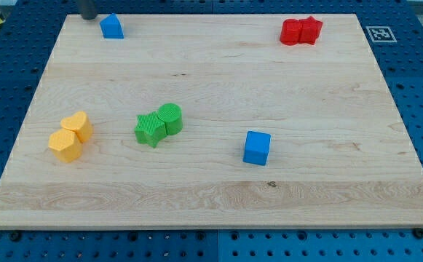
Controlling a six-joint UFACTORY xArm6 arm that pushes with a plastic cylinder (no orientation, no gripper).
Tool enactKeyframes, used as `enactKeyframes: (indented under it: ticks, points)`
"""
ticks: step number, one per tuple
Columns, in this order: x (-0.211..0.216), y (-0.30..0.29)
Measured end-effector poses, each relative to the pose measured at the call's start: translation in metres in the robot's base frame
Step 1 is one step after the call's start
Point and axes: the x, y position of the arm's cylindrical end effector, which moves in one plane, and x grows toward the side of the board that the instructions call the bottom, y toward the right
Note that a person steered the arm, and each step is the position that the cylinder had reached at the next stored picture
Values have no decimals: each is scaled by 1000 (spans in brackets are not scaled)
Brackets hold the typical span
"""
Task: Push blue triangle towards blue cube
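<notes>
My tip (pixel 89 17) stood at the view's top left, at the far edge of the desk (pixel 218 196), with the blue triangle (pixel 111 27) just beside it toward the view's right, perhaps touching, though I could not be sure. My tool was a bare rod with nothing to open or close and held nothing. The blue cube (pixel 256 148) lay well apart, down toward the view's lower right, so the triangle sat roughly between my tip and the cube's direction, slightly off line. I judged the push should run diagonally down and right. The triangle looked small, upright and peaked, standing near the desk's top edge, with the green blocks (pixel 158 124) lying left of the path.
</notes>
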Motion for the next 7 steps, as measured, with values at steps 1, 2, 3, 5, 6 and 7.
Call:
enactKeyframes:
  ticks: [1, 2, 3, 5, 6, 7]
  points:
    - [22, 0]
    - [41, 10]
    - [32, 24]
    - [25, 51]
    - [45, 54]
    - [70, 66]
